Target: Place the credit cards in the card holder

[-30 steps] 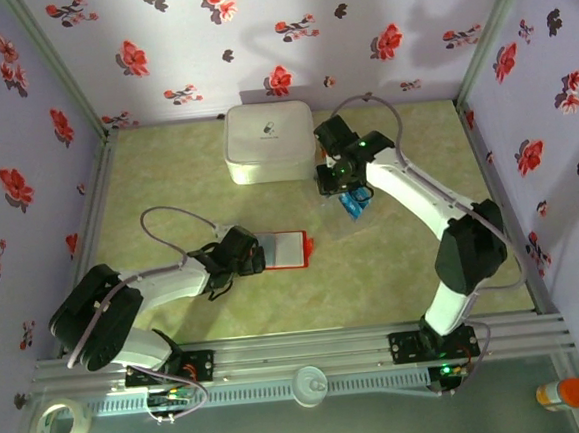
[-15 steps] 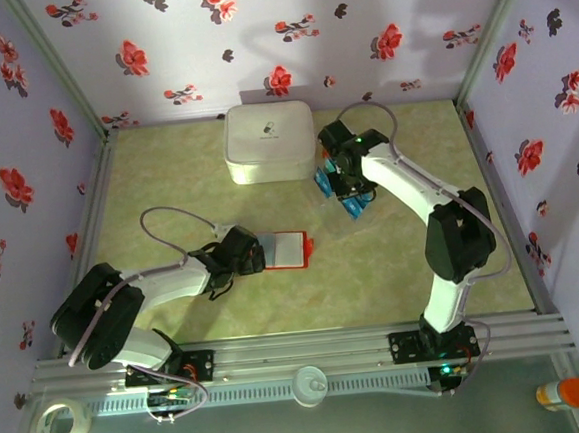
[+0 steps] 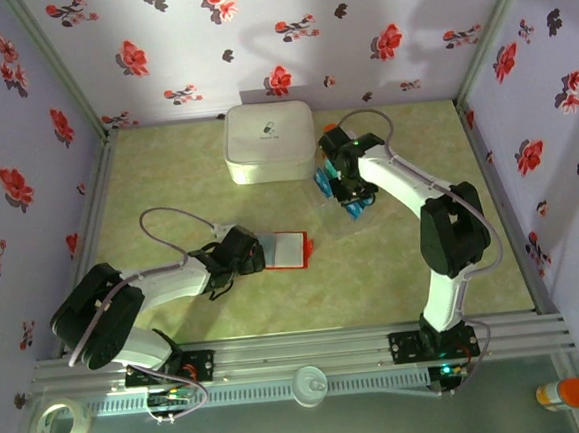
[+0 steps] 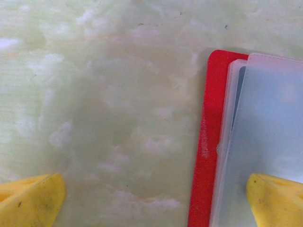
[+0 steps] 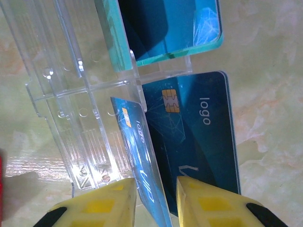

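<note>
Green marbled table, overhead view: my left gripper lies low at the left edge of the card holder. The holder is a red square lying open near the table's middle, pale inside up. My right gripper points down over the credit cards. They sit just right of the white box and well apart from the holder.

Left wrist view: my left gripper is spread wide and grasps nothing. One yellow fingertip is over bare table. The other fingertip is over the pale inner sleeve of the card holder, whose red border runs up the frame beside the sleeve.

Right wrist view: my right gripper has its two yellow fingers drawn close on either side of a tilted card. This teal-blue card stands on edge against the clear plastic rack. The gap is narrow, but I cannot tell whether the pads actually press on the card. Just right of it a second card, printed "logo" and bearing a gold chip, lies flat on the table. A third card rests at the rack's far end.
</note>
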Available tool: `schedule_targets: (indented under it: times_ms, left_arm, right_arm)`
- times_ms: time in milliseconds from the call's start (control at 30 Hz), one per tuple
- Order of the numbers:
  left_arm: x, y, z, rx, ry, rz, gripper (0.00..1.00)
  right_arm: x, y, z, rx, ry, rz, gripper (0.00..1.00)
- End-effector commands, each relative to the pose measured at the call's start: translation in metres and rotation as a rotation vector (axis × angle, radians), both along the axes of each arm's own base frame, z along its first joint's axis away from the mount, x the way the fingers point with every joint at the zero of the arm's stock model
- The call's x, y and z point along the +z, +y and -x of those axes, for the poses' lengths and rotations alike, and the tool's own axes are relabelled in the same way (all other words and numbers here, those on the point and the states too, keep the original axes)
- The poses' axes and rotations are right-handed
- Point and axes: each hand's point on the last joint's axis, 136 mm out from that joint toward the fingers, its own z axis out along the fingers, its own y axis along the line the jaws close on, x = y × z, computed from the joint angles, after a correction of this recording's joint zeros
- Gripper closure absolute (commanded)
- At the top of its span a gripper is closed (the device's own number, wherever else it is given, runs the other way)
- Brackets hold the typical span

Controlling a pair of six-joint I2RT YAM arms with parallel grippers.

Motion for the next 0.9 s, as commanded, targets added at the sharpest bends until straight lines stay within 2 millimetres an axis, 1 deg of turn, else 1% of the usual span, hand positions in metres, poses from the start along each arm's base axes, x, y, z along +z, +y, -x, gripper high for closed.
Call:
schedule_targets:
  times_ms: [0,200,433,600,733,800,867]
  left_arm:
    - [-0.027,0.023,0.023,0.038,0.106,-0.062,0.00]
    - [-0.026,0.023,0.023,0.040,0.103,-0.060,0.00]
    - [-0.024,0.025,0.024,0.041,0.099,-0.059,0.00]
    - [-0.025,0.026,0.025,0.040,0.097,-0.061,0.00]
    - [-0.026,0.026,0.025,0.042,0.096,-0.062,0.00]
    - [-0.027,0.026,0.025,0.043,0.095,-0.059,0.00]
    - [-0.027,0.026,0.025,0.047,0.090,-0.053,0.00]
  right_arm:
    - [-0.009,-0.001,0.002,0.010,0.026,-0.005,0.74]
    - [-0.006,0.001,0.003,0.009,0.022,-0.034,0.83]
    - [0.008,0.011,0.004,0.041,0.013,-0.105,0.93]
    - [0.029,0.014,0.005,0.052,-0.016,-0.138,0.95]
    - [0.054,0.014,0.007,0.048,-0.063,-0.168,0.97]
    - [0.067,0.019,0.009,0.042,-0.089,-0.211,0.98]
    - [0.078,0.027,0.012,0.039,-0.107,-0.269,0.99]
